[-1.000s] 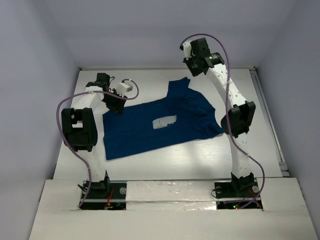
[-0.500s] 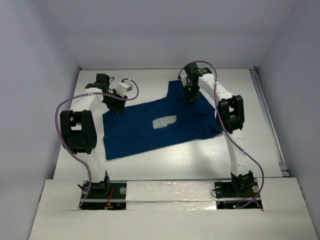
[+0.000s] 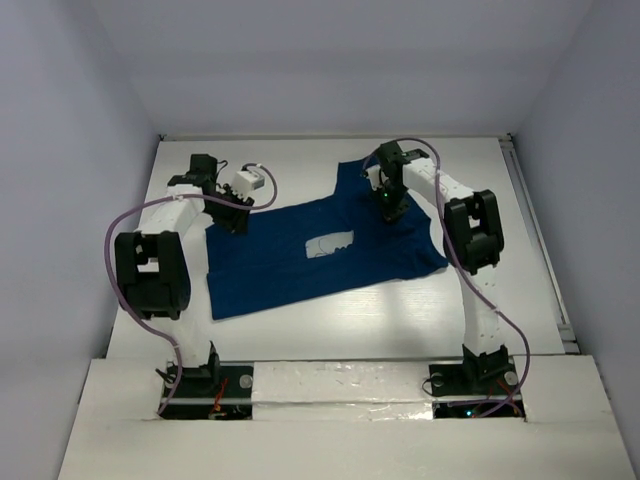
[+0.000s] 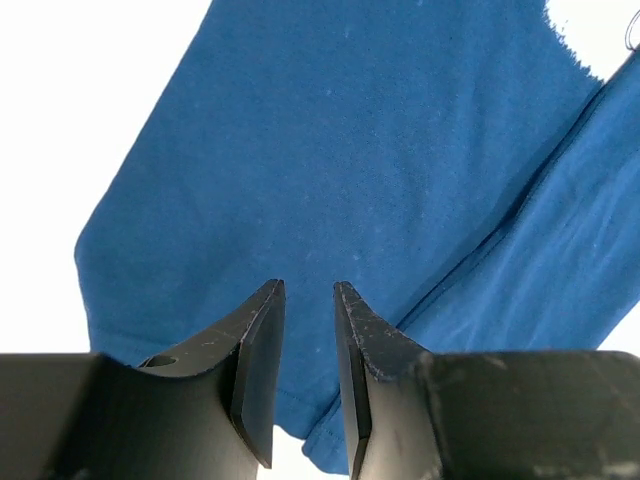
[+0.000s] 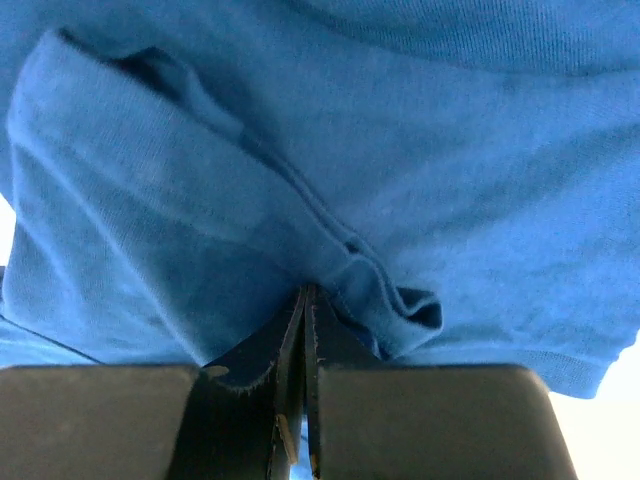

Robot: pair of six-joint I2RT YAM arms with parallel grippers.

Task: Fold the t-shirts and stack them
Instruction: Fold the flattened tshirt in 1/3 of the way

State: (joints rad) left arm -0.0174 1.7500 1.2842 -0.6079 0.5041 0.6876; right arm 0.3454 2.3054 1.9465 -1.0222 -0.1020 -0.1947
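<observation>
A: Where are the jaws?

B: My right jaws clamp a ridge of the t-shirt (image 5: 330, 150) right of its print (image 3: 330, 243), I judge to pull the shirt straight. My left jaws, slightly apart, hover over cloth left of the print. The shirt lies spread on the tabletop (image 3: 300, 165).

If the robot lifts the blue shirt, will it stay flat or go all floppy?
Probably floppy: the t-shirt bunches into soft folds at the right gripper. It looks thin, so it is likely light. If pushed, it would probably wrinkle, not slide whole.
</observation>
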